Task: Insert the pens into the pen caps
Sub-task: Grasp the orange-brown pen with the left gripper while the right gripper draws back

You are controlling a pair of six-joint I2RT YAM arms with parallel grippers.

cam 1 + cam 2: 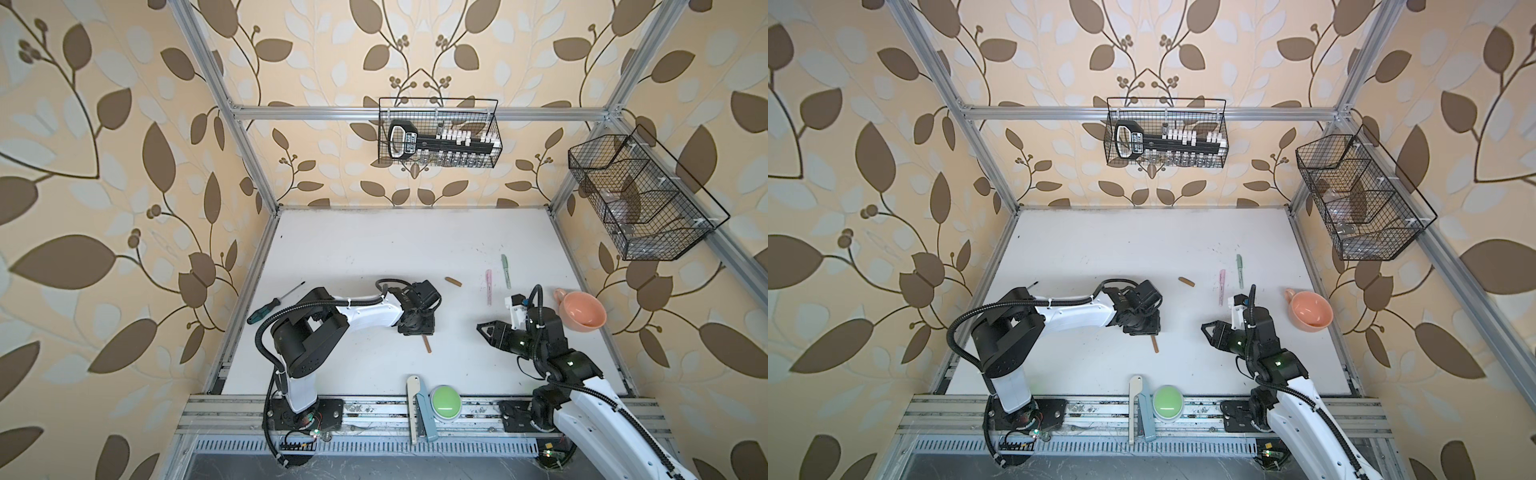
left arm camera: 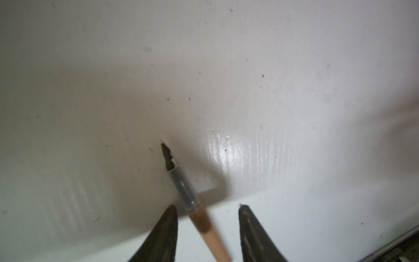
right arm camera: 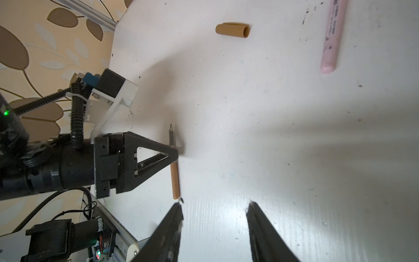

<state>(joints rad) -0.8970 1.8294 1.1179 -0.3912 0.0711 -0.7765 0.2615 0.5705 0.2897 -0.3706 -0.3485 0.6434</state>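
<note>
A brown pen [image 2: 199, 217] lies on the white table with its dark tip [image 2: 167, 156] bare. My left gripper [image 2: 208, 206] points straight down over it. The jaws are open and straddle the barrel, with a gap on each side. In both top views the pen's rear end [image 1: 427, 344] [image 1: 1155, 344] sticks out from under the left gripper [image 1: 419, 330] [image 1: 1148, 330]. The brown pen cap [image 1: 453, 281] [image 3: 232, 30] lies alone farther back. A pink pen [image 1: 488, 286] [image 3: 332, 38] and a green pen [image 1: 505, 271] lie to the right. My right gripper [image 1: 482, 328] [image 3: 214, 206] hovers open and empty.
A dark-green-handled screwdriver [image 1: 274, 303] lies at the table's left edge. A peach cup [image 1: 582, 311] stands at the right. A green button [image 1: 445, 400] and a white-and-teal tool [image 1: 417, 409] sit at the front rail. Wire baskets [image 1: 438, 133] [image 1: 640, 199] hang on the walls.
</note>
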